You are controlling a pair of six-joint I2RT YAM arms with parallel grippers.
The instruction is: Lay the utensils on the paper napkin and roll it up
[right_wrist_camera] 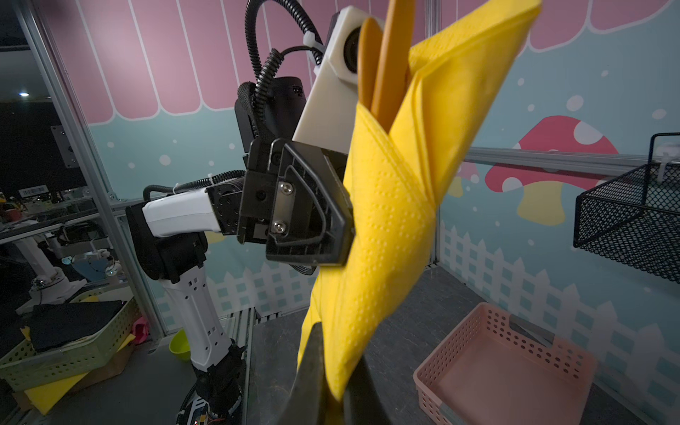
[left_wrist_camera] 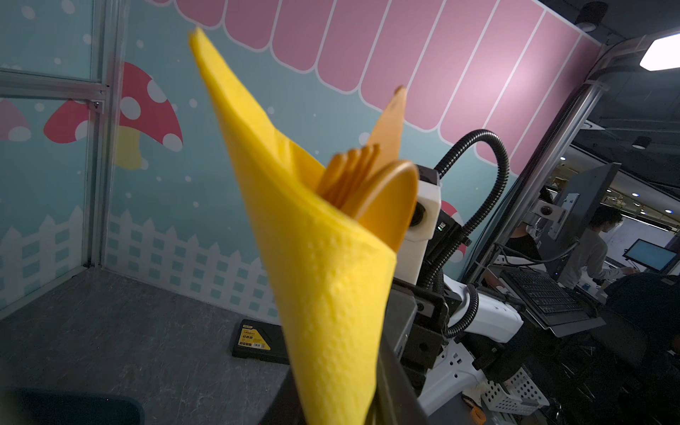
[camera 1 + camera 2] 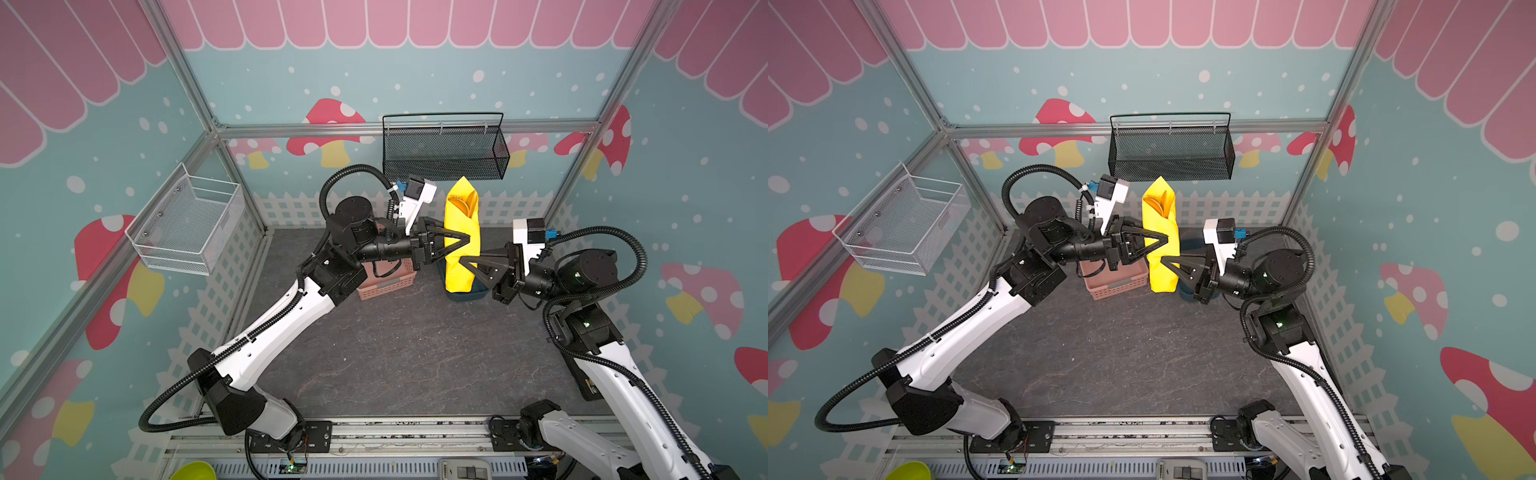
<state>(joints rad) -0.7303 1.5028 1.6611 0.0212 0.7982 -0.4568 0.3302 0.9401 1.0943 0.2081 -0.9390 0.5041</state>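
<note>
The paper napkin (image 3: 461,216) (image 3: 1160,224) is rolled into a bright yellow bundle and held upright above the table, in both top views. The orange-tan utensils (image 3: 465,204) (image 3: 1160,202) stick out of its open upper end; the spoon bowl, fork tines and knife tip (image 2: 382,191) show in the left wrist view. My left gripper (image 3: 467,241) (image 2: 338,401) is shut on the roll's middle from the left. My right gripper (image 3: 461,262) (image 1: 336,382) is shut on the roll (image 1: 390,220) a little lower, from the right.
A pink basket (image 3: 386,286) (image 1: 507,375) sits empty on the table, partly under the left arm. A black mesh basket (image 3: 444,149) hangs on the back wall, a white wire basket (image 3: 187,224) on the left wall. A black box (image 2: 254,338) lies by the right wall.
</note>
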